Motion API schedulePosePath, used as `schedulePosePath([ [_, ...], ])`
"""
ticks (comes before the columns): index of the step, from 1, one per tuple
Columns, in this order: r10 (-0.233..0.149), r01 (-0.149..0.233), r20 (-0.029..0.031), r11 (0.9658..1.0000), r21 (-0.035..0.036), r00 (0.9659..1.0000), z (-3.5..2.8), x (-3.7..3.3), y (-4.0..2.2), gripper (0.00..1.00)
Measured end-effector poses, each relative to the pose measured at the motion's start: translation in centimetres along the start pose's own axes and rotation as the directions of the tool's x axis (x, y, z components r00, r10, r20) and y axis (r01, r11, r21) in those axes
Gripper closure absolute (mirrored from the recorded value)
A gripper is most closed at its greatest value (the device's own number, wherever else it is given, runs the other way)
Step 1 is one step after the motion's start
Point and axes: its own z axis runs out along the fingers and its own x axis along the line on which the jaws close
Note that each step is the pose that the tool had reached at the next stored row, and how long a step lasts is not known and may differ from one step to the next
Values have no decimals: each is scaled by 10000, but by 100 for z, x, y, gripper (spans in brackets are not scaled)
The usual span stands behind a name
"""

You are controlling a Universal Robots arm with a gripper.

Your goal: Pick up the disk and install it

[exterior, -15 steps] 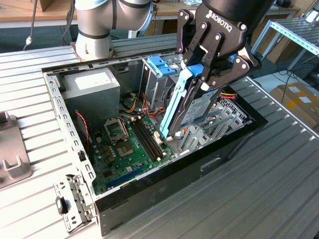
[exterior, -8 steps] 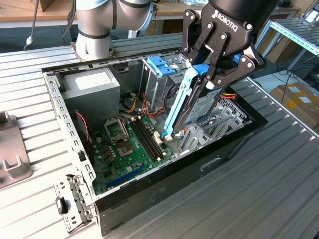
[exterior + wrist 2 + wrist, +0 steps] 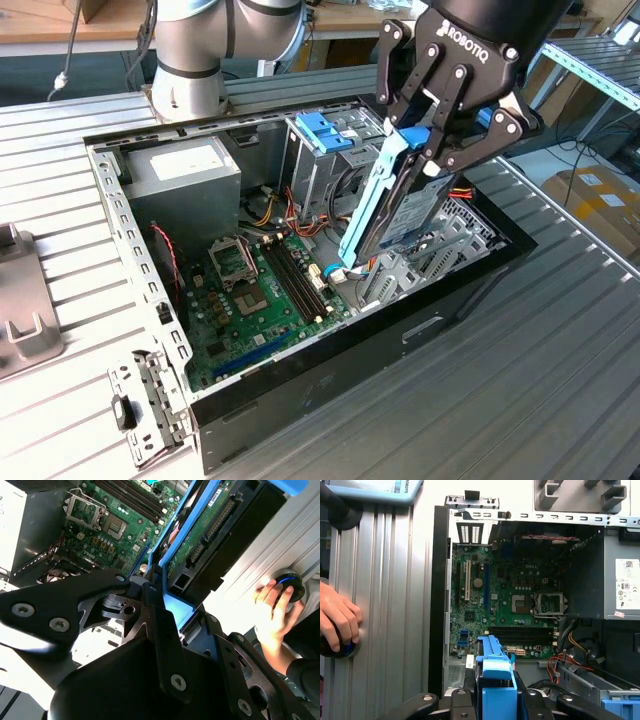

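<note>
Gripper [image 3: 440, 150] has its black fingers drawn in against the disk [image 3: 400, 215] and grips it near the upper end, by the light blue carrier rails. The disk hangs clear of any support, standing on edge and tilted. Its lower end dips into the open computer case [image 3: 300, 405], towards the case wall on the exterior view's right. Whether that lower end touches anything inside cannot be told. In the second wrist view the disk's green circuit-board face [image 3: 200, 535] shows between the blue rails, and the first wrist view looks along the blue carrier [image 3: 495, 675].

Just beside the disk, nearer the far wall of the case, stands the metal drive cage [image 3: 310, 165] with a blue plastic bracket [image 3: 325, 130] on top. Red, yellow and black cables [image 3: 290, 215] run at its foot. The green motherboard [image 3: 260, 290] covers the case floor next to the disk's lower end. The grey power-supply box [image 3: 185, 185] sits in the case's far corner on the exterior view's left.

The case lies on its side on a ribbed metal tabletop [image 3: 520, 380]. A person's hand [image 3: 275, 610] rests on a round black knob [image 3: 290, 582] on the tabletop outside the case. A grey plastic fixture [image 3: 20, 320] lies at the tabletop's edge on the exterior view's left.
</note>
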Motion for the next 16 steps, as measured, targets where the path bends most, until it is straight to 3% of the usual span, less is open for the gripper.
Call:
schedulePosePath([
  [16,0,0,0,10000,0,10000,-2,4,-232,63],
])
